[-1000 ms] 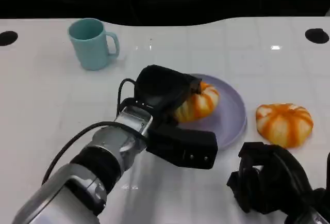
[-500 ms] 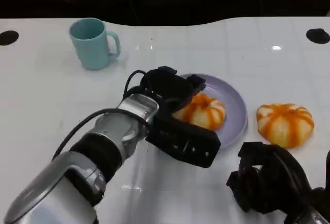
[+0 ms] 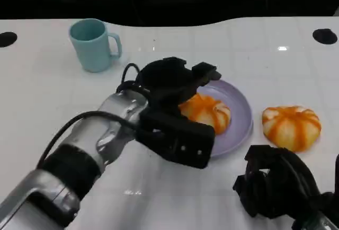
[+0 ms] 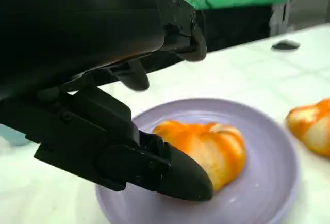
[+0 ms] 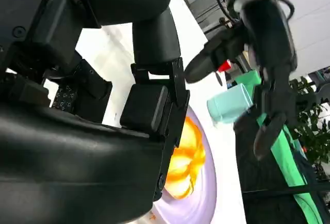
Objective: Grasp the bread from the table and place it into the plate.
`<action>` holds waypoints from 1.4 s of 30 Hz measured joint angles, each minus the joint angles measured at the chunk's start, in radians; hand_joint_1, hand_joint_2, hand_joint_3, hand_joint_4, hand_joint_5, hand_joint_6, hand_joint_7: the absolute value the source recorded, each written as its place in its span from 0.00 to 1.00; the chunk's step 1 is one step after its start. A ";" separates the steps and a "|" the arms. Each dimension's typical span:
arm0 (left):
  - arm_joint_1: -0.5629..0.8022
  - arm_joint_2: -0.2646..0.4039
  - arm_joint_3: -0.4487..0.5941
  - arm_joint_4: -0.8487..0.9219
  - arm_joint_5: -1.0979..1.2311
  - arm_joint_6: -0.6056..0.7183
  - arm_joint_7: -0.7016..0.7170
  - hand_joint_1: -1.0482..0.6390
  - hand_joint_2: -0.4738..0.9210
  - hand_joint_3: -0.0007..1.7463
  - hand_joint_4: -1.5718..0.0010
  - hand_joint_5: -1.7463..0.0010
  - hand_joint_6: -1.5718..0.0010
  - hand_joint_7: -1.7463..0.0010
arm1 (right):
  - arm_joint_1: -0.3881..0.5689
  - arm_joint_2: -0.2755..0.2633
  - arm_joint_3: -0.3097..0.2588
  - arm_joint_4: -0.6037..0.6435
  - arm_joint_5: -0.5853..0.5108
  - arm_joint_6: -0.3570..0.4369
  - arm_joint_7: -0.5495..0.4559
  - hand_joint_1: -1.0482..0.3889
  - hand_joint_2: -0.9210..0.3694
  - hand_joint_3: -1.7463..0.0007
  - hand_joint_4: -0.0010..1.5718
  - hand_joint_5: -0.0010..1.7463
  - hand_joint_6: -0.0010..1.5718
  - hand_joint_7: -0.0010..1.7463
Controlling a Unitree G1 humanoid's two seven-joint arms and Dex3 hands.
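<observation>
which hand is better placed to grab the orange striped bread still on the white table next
Right. The right hand is just in front of that orange striped bread. The left hand is over the lilac plate, farther away.

Hidden and cut-off parts

The near edge of the plate (image 3: 241, 114) and one side of the bread (image 3: 207, 112) on it are covered by the left hand (image 3: 172, 89). The right hand (image 3: 275, 185) is cut off by the head view's lower edge, but its curled fingers can be seen.
</observation>
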 measured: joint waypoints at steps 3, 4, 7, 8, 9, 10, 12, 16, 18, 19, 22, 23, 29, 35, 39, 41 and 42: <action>0.063 0.031 0.056 -0.035 -0.070 -0.094 0.032 0.21 1.00 0.05 0.58 0.36 0.73 0.50 | 0.001 0.000 -0.001 -0.003 0.000 0.000 0.000 0.00 0.69 0.14 0.93 0.84 0.99 0.58; 0.085 0.036 0.077 -0.038 -0.098 -0.132 0.049 0.22 1.00 0.04 0.56 0.37 0.70 0.50 | 0.001 -0.001 0.000 -0.004 0.000 0.000 0.000 0.00 0.69 0.14 0.92 0.84 0.99 0.58; 0.151 0.042 0.134 -0.041 -0.173 -0.230 0.098 0.24 1.00 0.03 0.50 0.38 0.65 0.48 | 0.002 -0.001 0.000 -0.007 -0.001 0.000 -0.001 0.00 0.69 0.14 0.92 0.84 1.00 0.58; 0.171 0.042 0.150 -0.040 -0.191 -0.253 0.105 0.24 1.00 0.03 0.49 0.37 0.64 0.48 | 0.002 -0.001 0.000 -0.009 -0.001 0.000 -0.002 0.00 0.69 0.14 0.92 0.84 1.00 0.58; 0.183 0.042 0.159 -0.039 -0.206 -0.270 0.108 0.23 1.00 0.05 0.49 0.29 0.62 0.43 | 0.002 -0.001 0.000 -0.010 -0.001 0.000 -0.003 0.00 0.69 0.13 0.93 0.84 1.00 0.58; 0.198 0.041 0.172 -0.038 -0.232 -0.288 0.106 0.22 1.00 0.06 0.49 0.25 0.61 0.41 | 0.002 0.000 0.001 -0.012 -0.001 0.001 -0.004 0.00 0.69 0.13 0.93 0.84 1.00 0.58; 0.229 0.038 0.202 -0.039 -0.314 -0.323 0.075 0.21 1.00 0.10 0.45 0.13 0.58 0.35 | 0.002 0.000 0.001 -0.017 -0.001 0.003 -0.006 0.00 0.70 0.13 0.93 0.85 1.00 0.58; 0.326 0.033 0.263 -0.069 -0.533 -0.359 -0.089 0.22 1.00 0.12 0.42 0.04 0.54 0.23 | 0.006 -0.001 0.001 -0.022 0.000 0.008 -0.002 0.00 0.70 0.14 0.92 0.84 0.99 0.57; 0.379 0.021 0.295 -0.085 -0.646 -0.371 -0.166 0.20 1.00 0.15 0.42 0.02 0.53 0.18 | 0.007 -0.001 0.000 -0.022 0.000 0.008 0.001 0.00 0.70 0.14 0.93 0.84 1.00 0.57; 0.409 0.013 0.310 -0.097 -0.703 -0.372 -0.202 0.19 1.00 0.15 0.42 0.02 0.52 0.18 | 0.007 -0.001 0.000 -0.022 0.001 0.008 0.002 0.00 0.70 0.14 0.93 0.84 1.00 0.57; 0.482 -0.011 0.345 -0.127 -0.810 -0.367 -0.283 0.15 1.00 0.19 0.40 0.00 0.51 0.18 | 0.008 -0.001 0.001 -0.025 0.001 0.009 0.002 0.00 0.70 0.14 0.94 0.83 1.00 0.57; 0.501 -0.016 0.353 -0.135 -0.839 -0.366 -0.306 0.13 1.00 0.20 0.40 0.00 0.51 0.18 | 0.008 -0.001 0.001 -0.026 0.000 0.009 0.002 0.00 0.70 0.14 0.94 0.83 1.00 0.57; 0.582 -0.032 0.391 -0.187 -0.921 -0.362 -0.418 0.16 1.00 0.23 0.42 0.00 0.51 0.13 | 0.021 -0.001 0.006 -0.042 0.000 0.017 0.000 0.00 0.71 0.14 0.94 0.83 1.00 0.57; 0.692 -0.074 0.414 -0.260 -1.033 -0.282 -0.499 0.17 1.00 0.22 0.40 0.00 0.49 0.09 | 0.032 -0.001 0.011 -0.062 0.001 0.034 -0.002 0.00 0.72 0.13 0.93 0.83 1.00 0.57; 0.756 -0.095 0.425 -0.299 -1.074 -0.224 -0.535 0.18 1.00 0.24 0.39 0.00 0.49 0.06 | 0.045 -0.001 0.019 -0.083 0.001 0.045 -0.008 0.00 0.72 0.11 0.92 0.85 0.99 0.57; 0.776 -0.103 0.431 -0.307 -1.077 -0.210 -0.540 0.18 1.00 0.24 0.39 0.00 0.49 0.06 | 0.051 -0.001 0.023 -0.095 0.001 0.046 -0.011 0.00 0.71 0.12 0.92 0.85 0.99 0.58; 0.784 -0.107 0.434 -0.310 -1.078 -0.205 -0.546 0.18 1.00 0.24 0.38 0.00 0.49 0.06 | 0.052 -0.001 0.024 -0.098 0.001 0.046 -0.012 0.00 0.70 0.14 0.92 0.85 0.99 0.58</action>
